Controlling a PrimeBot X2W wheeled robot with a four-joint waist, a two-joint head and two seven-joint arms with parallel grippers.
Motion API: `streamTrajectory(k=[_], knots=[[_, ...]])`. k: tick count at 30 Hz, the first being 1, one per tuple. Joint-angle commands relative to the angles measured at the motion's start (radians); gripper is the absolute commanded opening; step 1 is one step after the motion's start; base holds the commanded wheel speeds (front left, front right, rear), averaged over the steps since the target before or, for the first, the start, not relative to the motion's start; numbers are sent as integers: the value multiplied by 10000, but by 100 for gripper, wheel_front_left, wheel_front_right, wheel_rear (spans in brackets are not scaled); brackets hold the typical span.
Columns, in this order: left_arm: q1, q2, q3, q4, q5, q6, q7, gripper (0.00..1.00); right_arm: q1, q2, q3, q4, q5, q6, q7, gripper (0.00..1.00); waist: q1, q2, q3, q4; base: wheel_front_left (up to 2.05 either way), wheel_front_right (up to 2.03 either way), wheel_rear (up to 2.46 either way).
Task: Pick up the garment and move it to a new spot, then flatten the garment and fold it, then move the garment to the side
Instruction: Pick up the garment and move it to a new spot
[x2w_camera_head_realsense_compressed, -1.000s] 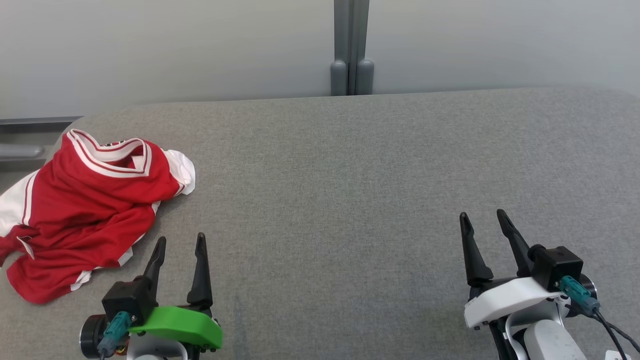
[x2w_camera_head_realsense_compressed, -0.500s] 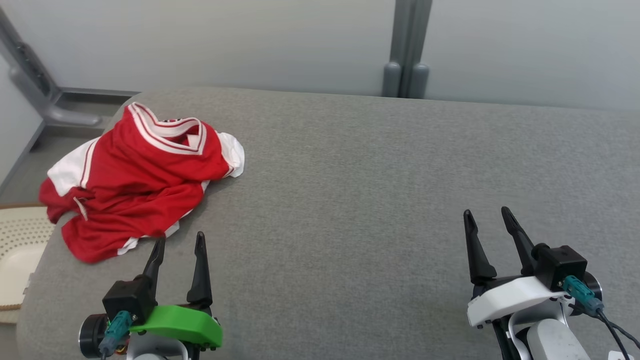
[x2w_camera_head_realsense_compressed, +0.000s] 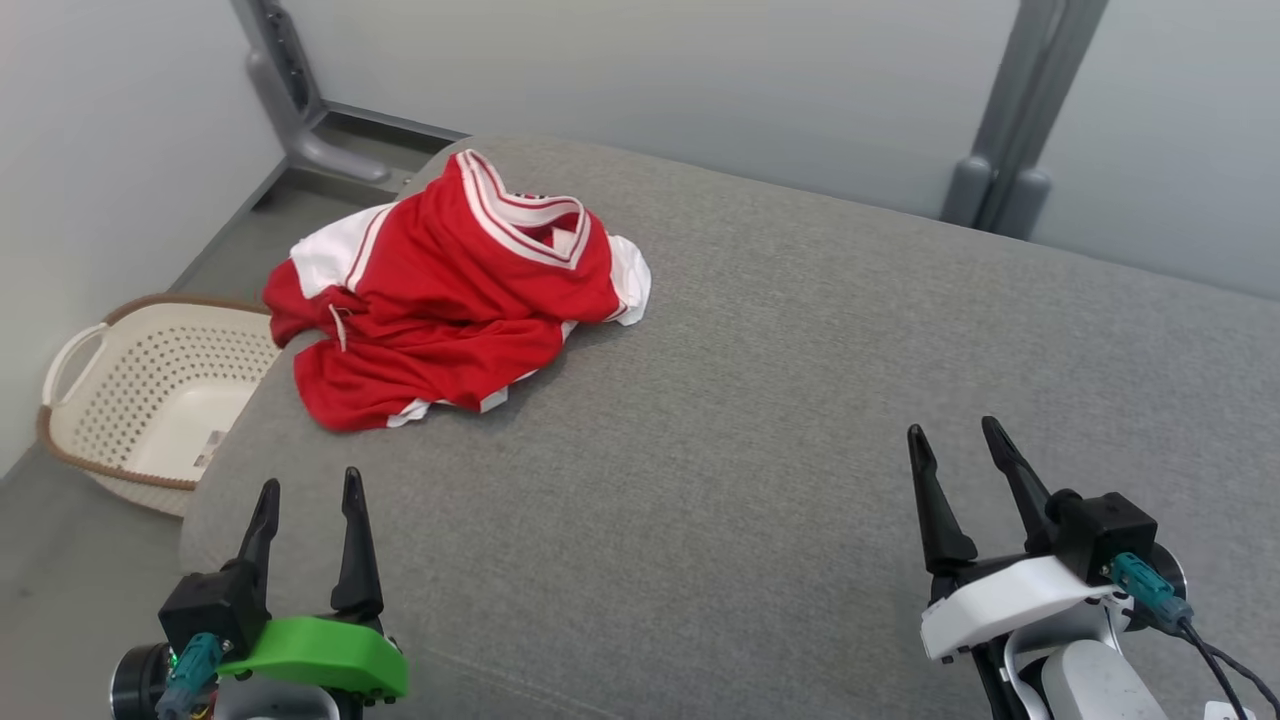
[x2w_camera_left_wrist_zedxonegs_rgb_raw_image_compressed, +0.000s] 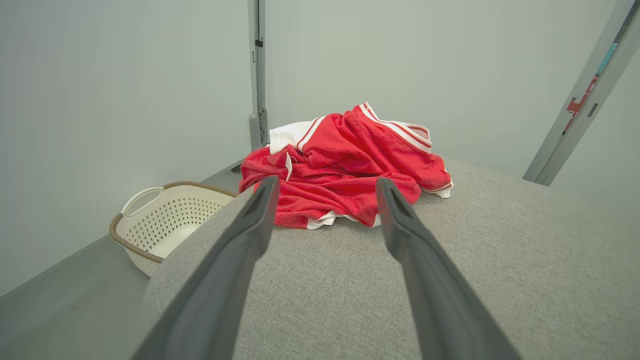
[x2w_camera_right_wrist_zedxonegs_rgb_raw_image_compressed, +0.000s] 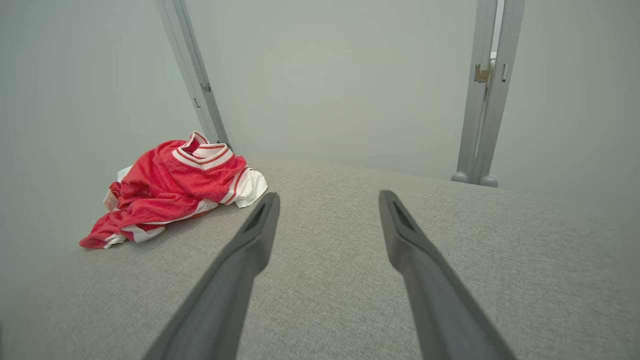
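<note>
Grab time, basically. My left gripper (x2w_camera_head_realsense_compressed: 310, 480) and right gripper (x2w_camera_head_realsense_compressed: 951, 427) are both spread wide with nothing in them. The red garment (x2w_camera_head_realsense_compressed: 450, 290) sits bunched on the grey cushion (x2w_camera_head_realsense_compressed: 800, 400), straight ahead of my left fingers and well off to the left of my right ones. One side looks to hang past the cushion edge, above the basket (x2w_camera_head_realsense_compressed: 70, 350). I'd send the left one in, pinch a fat fold near the collar rather than thin hem, and lift up before dragging, so it doesn't slip off.
</note>
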Motion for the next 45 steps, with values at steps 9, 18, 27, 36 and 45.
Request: streamTrajectory(k=[9,18,27,36,45], knots=[[284,150,77,-419,-111,194,149,100,-92,-42,100,158,153,1,-30,100,0,0,-6,1174,0,0,0],[481,224,133,-683,-234,339,316,100,-54,-42,241,222,191,1,-43,100,0,0,10,961,0,0,0],[-578,256,247,-198,-694,197,954,100,-195,-43,163,94,-150,1,11,100,0,0,337,543,0,0,0],[-3726,309,655,2483,-1742,-311,2118,100,-548,-42,-23,-453,-689,1,433,100,0,0,1405,-78,0,0,0],[-6582,605,1472,5209,-2951,-816,2708,100,-993,-45,338,-1558,-1765,-1,1160,100,0,0,3165,-1275,0,0,0]])
